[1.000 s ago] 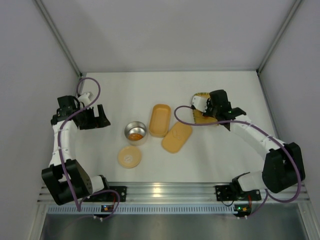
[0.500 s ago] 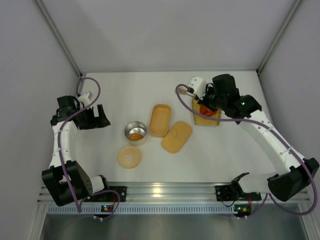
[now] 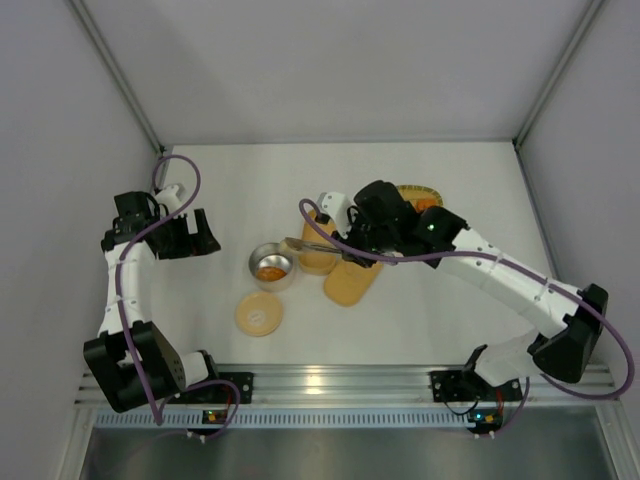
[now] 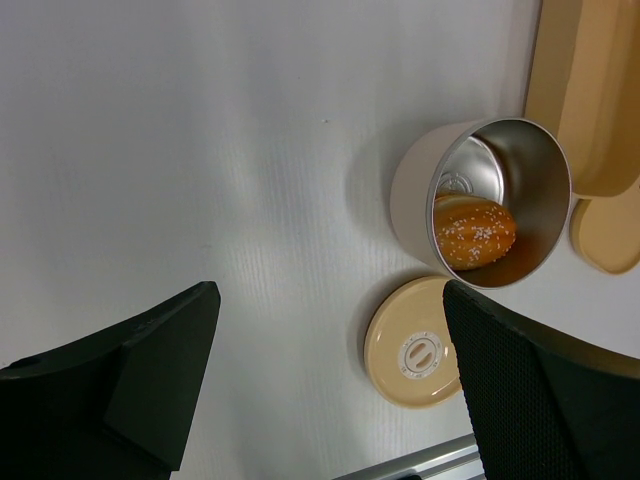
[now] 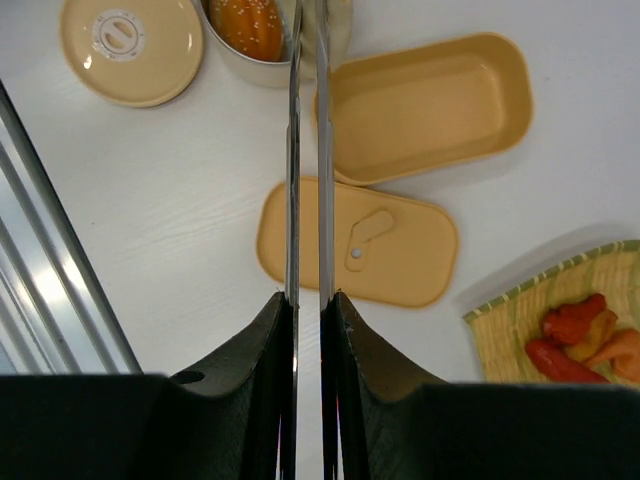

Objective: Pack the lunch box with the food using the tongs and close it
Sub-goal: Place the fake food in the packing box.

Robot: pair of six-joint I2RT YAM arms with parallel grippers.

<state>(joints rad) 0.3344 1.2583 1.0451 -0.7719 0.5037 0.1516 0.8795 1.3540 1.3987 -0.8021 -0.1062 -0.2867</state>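
Note:
My right gripper (image 3: 356,252) (image 5: 308,300) is shut on the slim silver tongs (image 3: 312,246) (image 5: 294,150), whose arms stand close together and point at the round steel tin (image 3: 271,265) (image 5: 240,60). Their tips run out of the right wrist view, so I cannot tell whether they hold food. An orange seeded piece (image 4: 475,230) lies in the tin. The open pale-orange lunch box (image 3: 316,262) (image 5: 430,105) lies under the tongs, with its flat lid (image 3: 348,285) (image 5: 360,240) beside it. My left gripper (image 3: 190,235) (image 4: 328,305) stands open and empty at the left.
The tin's tan round lid (image 3: 259,313) (image 4: 415,345) lies near the front. A yellow woven tray (image 3: 418,192) (image 5: 520,320) with red and orange food pieces (image 5: 575,330) sits behind my right arm. Grey walls enclose the table on three sides.
My right arm has swung left from the woven tray, carrying the tongs over the lunch box toward the tin. The left arm has not moved.

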